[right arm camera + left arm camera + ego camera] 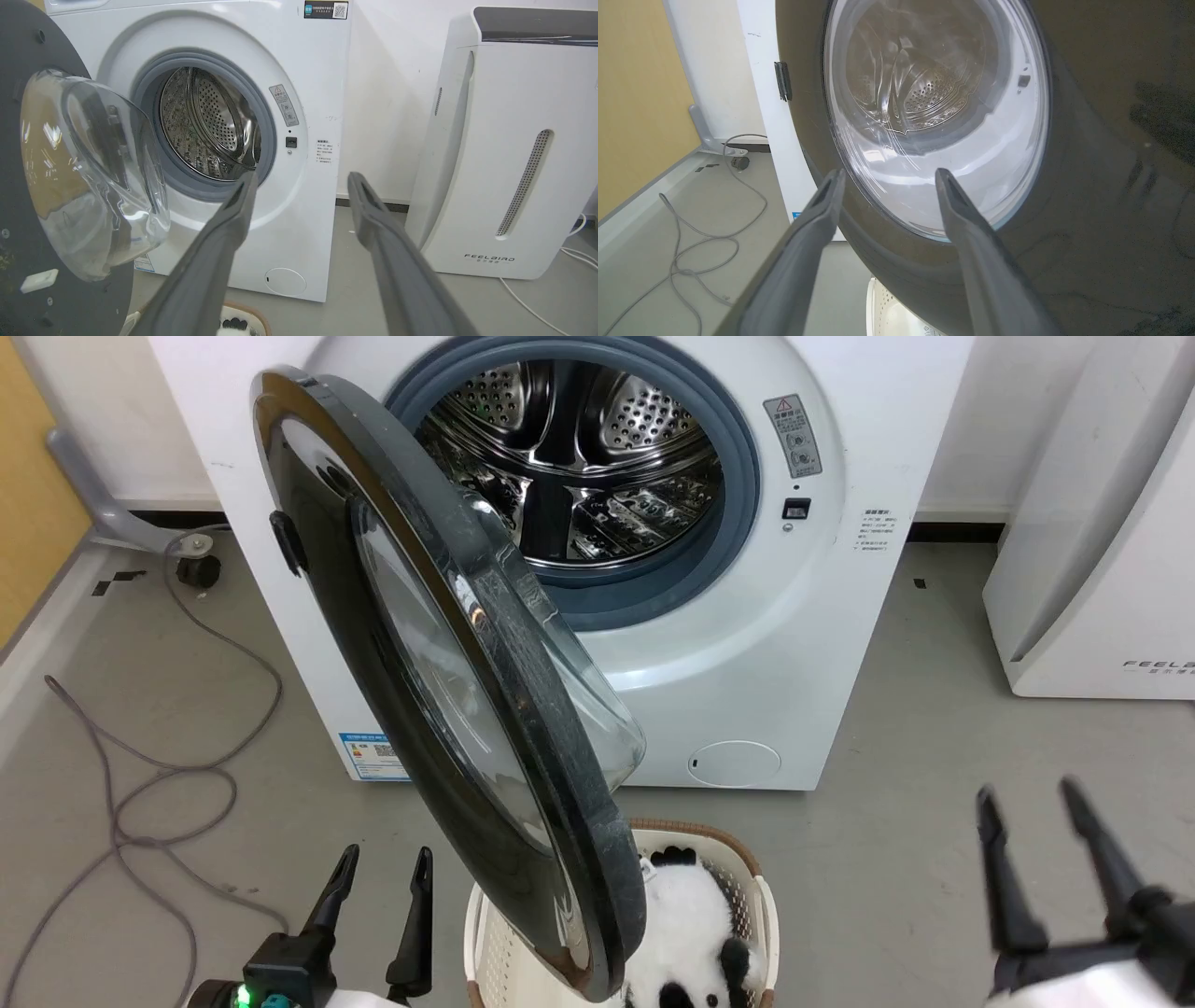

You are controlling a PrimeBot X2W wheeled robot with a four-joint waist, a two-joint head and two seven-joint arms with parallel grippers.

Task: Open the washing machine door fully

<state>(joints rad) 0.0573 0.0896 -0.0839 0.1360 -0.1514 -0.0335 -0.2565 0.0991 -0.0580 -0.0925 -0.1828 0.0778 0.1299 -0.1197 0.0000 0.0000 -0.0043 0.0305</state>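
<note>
The washing machine door [439, 681], a glossy black disc with a bulging clear glass bowl [88, 172], stands swung out on its left hinge, roughly edge-on to me. Behind it the white washing machine [747, 644] shows its grey rubber mouth and perforated steel drum [579, 457]. My left gripper [387, 868] is open at the lower left, just outside the door's outer face [1087, 140], touching nothing. My right gripper [1027, 798] is open at the lower right, well clear of the door, fingers [373, 214] pointing toward the machine.
A white laundry basket [761, 905] with a black-and-white plush toy [691, 915] sits under the door's free edge. A white FEELBIRD appliance [1102, 551] stands to the right. A grey cable [177, 765] loops over the floor at the left, near a yellow wall [635, 93].
</note>
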